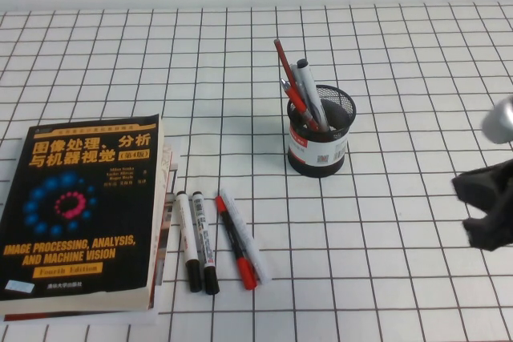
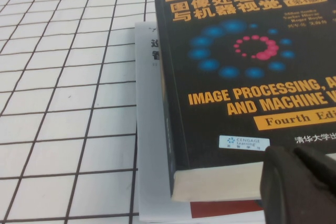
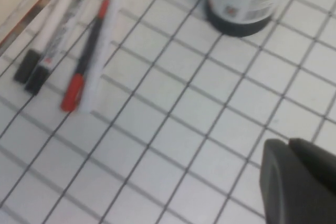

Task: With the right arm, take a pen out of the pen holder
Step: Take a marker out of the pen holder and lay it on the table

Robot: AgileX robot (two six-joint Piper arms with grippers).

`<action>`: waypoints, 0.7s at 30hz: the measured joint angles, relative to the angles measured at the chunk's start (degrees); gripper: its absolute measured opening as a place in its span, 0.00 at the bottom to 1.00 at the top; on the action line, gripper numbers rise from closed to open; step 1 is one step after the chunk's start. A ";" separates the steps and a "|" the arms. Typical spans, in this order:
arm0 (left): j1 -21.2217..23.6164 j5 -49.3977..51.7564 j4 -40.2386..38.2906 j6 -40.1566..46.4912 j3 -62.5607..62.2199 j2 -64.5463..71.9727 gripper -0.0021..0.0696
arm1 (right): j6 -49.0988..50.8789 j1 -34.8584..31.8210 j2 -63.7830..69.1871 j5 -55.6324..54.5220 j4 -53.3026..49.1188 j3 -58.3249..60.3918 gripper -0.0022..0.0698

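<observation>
Nearest the robot, well to the left of the pen holder, a thick book is lying flat. Its glossy black cover is showing a ring of blue and pink dots and orange lettering: "IMAGE PROCESSING, ANALYSIS, AND MACHINE VISION", "Fourth Edition", under a Chinese title. The left wrist view is showing a small "CENGAGE Learning" sticker on it and a white book lying beneath.

The left gripper, a dark matte shape, is hanging over the book's near corner. Whether it is apart or together cannot be told.

Nearer than the pen holder and slightly to its left, four pens are lying side by side on the table. They are two white-barrelled markers with black caps, a slim red pen and a white pen.

The right gripper, black and angular, is hovering nearer than the pen holder and well to its right. Its jaws are pressed together on nothing.

The pen holder is standing upright, a round black mesh cup wearing a white label with a red band; the label print is too small to read. Several pens, among them two red ones and a grey one with a black cap, are leaning in it, tilted left, all sticking above the rim.

The table, a white surface ruled in thin black squares, is running on beyond the holder.
</observation>
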 joint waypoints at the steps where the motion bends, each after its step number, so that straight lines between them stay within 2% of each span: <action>1: 0.00 0.00 0.00 0.00 0.00 0.00 0.02 | 0.00 -1.62 -1.65 -2.88 0.00 3.05 0.01; 6: 0.00 0.00 0.00 0.00 0.00 0.00 0.02 | 0.00 -12.59 -12.32 -24.21 -0.03 20.08 0.01; 9: 0.00 0.00 0.00 0.00 0.00 0.00 0.02 | 0.00 -19.59 -20.88 -31.61 0.59 29.29 0.01; 15: 0.00 0.00 0.00 0.00 0.00 0.00 0.02 | 0.00 -27.78 -38.14 -34.13 2.71 42.99 0.01; 21: 0.00 0.00 0.00 0.00 0.00 0.00 0.02 | 0.00 -28.97 -51.89 -34.18 2.86 49.91 0.01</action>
